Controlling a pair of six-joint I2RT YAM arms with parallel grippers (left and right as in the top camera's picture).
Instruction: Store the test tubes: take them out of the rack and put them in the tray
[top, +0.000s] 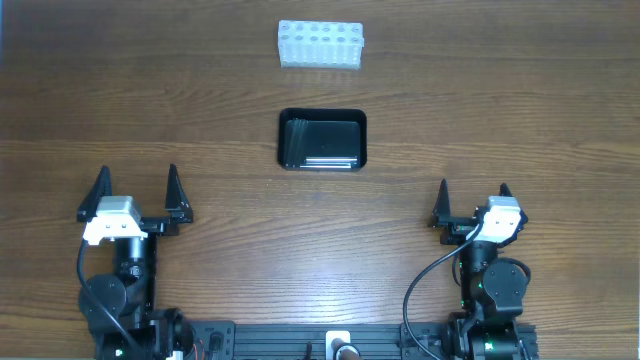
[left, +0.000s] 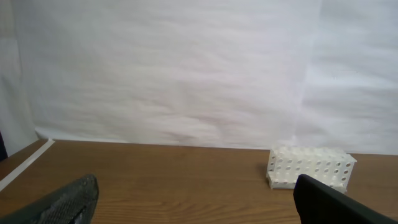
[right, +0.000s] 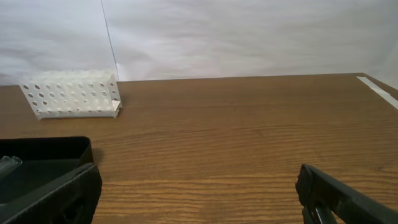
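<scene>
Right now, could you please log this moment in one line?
rack: far centre | tray: tubes inside | left gripper: open | right gripper: open

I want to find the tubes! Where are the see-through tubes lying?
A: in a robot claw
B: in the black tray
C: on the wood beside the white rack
B: the clear tubes lie inside the black tray; the left gripper and right gripper are open and empty.

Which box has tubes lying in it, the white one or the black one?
The black tray in the middle: clear tubes lie flat inside it. The white rack stands beyond it.
</scene>
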